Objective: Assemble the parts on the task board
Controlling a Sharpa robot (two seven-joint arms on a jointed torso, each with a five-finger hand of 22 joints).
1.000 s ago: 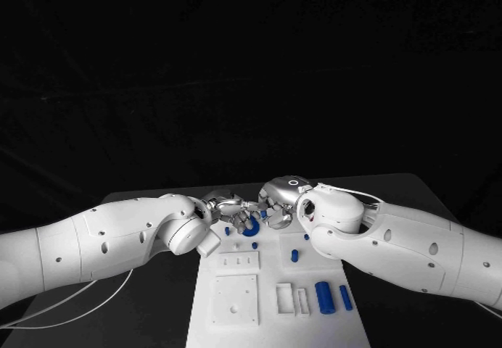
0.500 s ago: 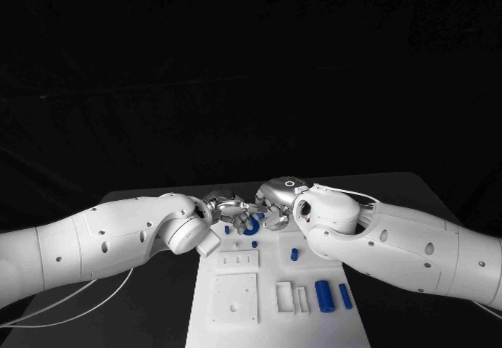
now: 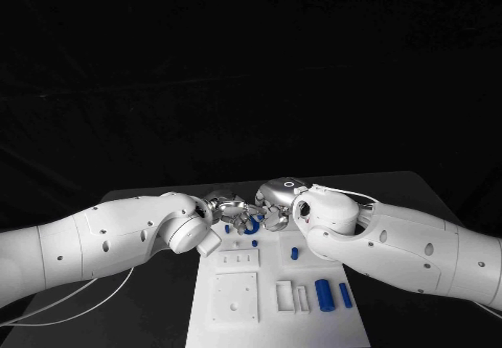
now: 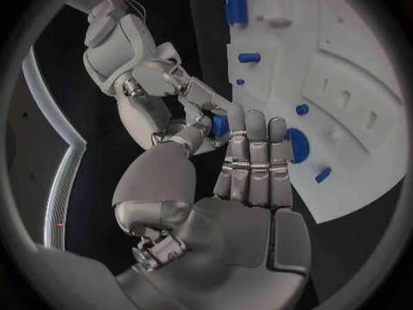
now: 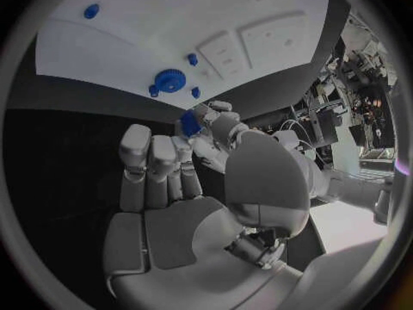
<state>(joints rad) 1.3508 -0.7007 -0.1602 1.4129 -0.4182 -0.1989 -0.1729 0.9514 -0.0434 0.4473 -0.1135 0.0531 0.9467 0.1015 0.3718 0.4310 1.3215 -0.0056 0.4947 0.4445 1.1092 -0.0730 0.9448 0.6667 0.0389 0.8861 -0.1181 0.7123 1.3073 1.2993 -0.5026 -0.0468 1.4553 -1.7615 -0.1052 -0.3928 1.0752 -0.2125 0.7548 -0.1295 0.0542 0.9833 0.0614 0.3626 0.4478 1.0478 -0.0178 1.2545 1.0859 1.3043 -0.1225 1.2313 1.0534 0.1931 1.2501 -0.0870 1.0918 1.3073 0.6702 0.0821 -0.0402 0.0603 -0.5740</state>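
Observation:
My two hands meet over the far end of the white task board point(image 3: 267, 319). In the head view the left hand point(image 3: 225, 209) and right hand point(image 3: 274, 203) are fingertip to fingertip. A small blue part point(image 4: 220, 124) is pinched between them. In the left wrist view the left hand point(image 4: 250, 186) has its fingers straight, and the right hand point(image 4: 164, 83) reaches to the part. From the right wrist, the same blue part point(image 5: 189, 122) sits above the right hand point(image 5: 189, 193), with the left hand's fingers point(image 5: 217, 117) on it. A blue gear point(image 3: 251, 228) lies on the board below.
Two blue cylinders point(image 3: 324, 296) point(image 3: 345, 296) lie at the board's near right, beside white slotted blocks point(image 3: 284, 297). A short blue peg point(image 3: 294, 254) stands mid-board and a smaller one point(image 3: 227, 230) near the left edge. A white cable point(image 3: 73, 304) trails on the black table.
The right arm has edged slightly left toward the left hand. Both hands stay together over the gear, and the board's parts have not moved.

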